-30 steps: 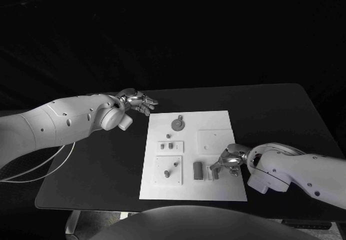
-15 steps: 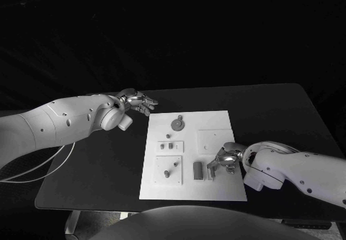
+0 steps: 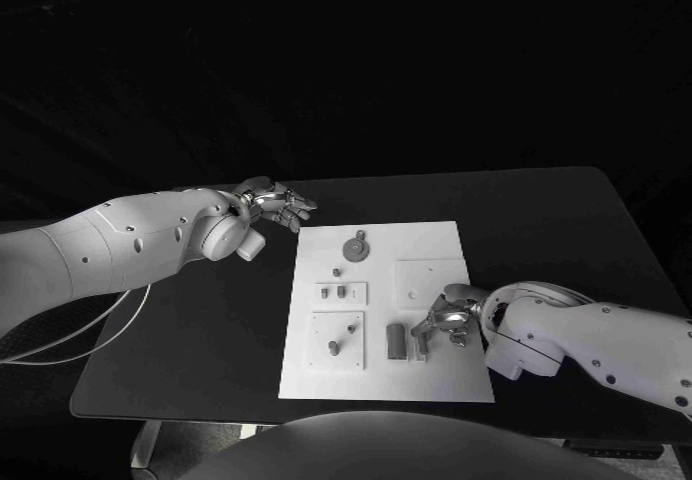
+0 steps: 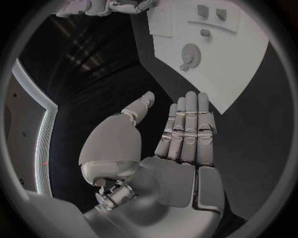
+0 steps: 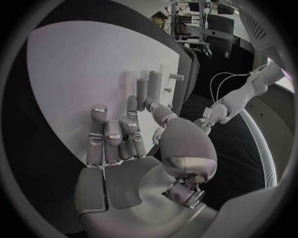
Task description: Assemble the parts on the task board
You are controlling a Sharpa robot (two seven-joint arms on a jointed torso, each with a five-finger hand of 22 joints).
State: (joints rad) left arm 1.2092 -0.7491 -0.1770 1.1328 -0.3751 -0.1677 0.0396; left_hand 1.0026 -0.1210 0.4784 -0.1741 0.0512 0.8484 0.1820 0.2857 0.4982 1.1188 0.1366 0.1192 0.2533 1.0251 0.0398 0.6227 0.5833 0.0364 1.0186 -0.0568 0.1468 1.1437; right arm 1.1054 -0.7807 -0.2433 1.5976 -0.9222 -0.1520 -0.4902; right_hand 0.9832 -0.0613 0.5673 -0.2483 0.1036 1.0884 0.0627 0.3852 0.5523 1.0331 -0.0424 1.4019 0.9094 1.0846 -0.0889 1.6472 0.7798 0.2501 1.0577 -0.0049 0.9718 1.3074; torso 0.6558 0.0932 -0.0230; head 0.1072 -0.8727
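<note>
Black table against a dark backdrop, white task board at its centre carrying small grey parts and a gear-shaped piece. Left hand hovers off the board's far-left corner, fingers straight, apart from thumb, holding nothing. Right hand sits over the board's near-right area, fingers curled beside the parts lying flat; cannot tell whether it grips one.

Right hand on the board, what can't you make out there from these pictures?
- Head view: right hand covers the pale part by the dark bar; a grip cannot be told.
- Right wrist view: fingers hide contact with the parts.
- Left wrist view: small pegs too small to identify.
</note>
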